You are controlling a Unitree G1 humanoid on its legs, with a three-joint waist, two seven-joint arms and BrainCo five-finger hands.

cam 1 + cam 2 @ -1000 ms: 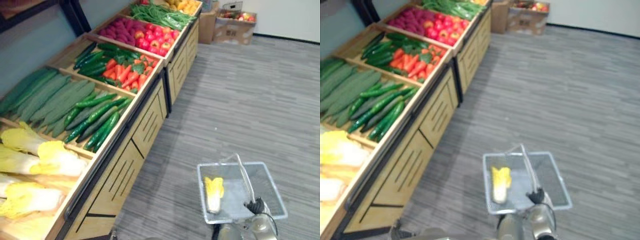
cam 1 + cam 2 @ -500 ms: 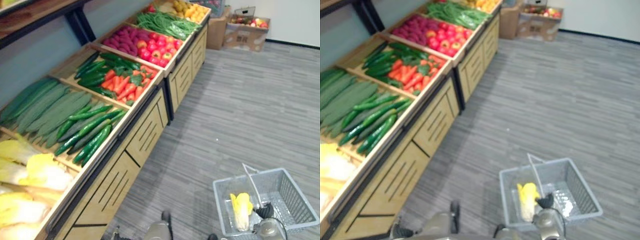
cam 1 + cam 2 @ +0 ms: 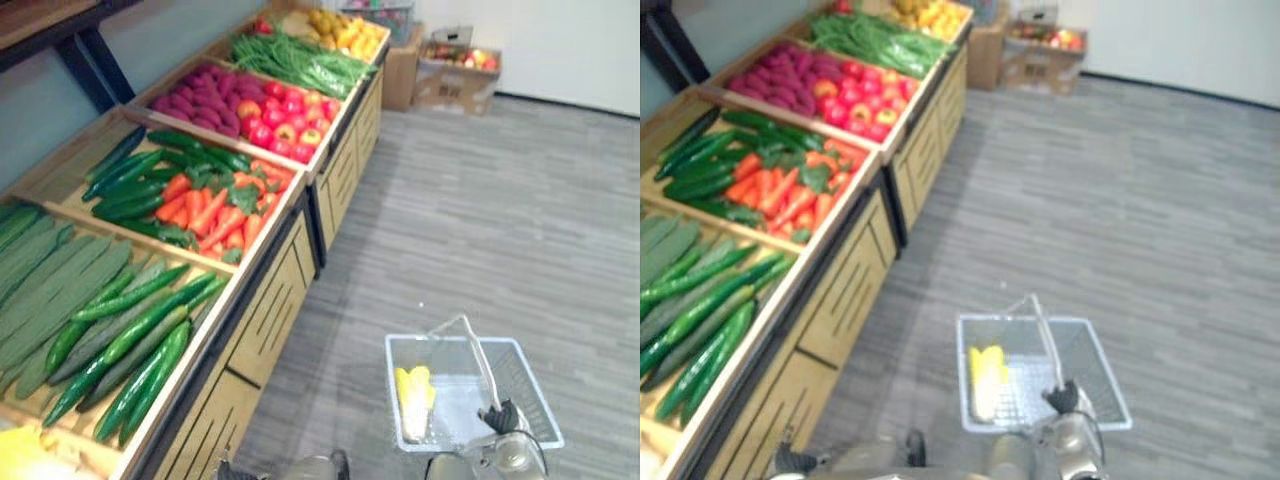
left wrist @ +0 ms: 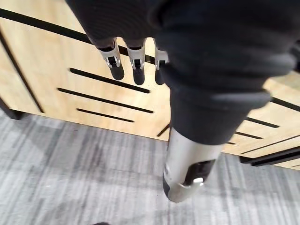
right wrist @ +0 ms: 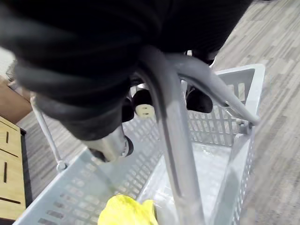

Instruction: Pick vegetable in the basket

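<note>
Left of the grey basket (image 3: 420, 338), cucumbers (image 3: 130, 340) and carrots (image 3: 215, 210) are left unpicked on the produce stand (image 3: 270, 310), whose front edge is close. The left robot hand (image 4: 133, 61) is hung there, fingers relaxed and empty. One yellow cabbage (image 3: 413, 398) is held inside the basket, so the task is judged partly done. The basket handle (image 5: 173, 140) is clasped by the right robot hand (image 5: 136, 103), fingers curled round it. Right of the basket, open floor (image 3: 540, 200) is seen.

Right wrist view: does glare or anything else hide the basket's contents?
Right wrist view: no glare; the right hand and the handle cover much of the basket, the yellow vegetable peeks out. Left eye view: evenly lit, vegetable plain.
</note>
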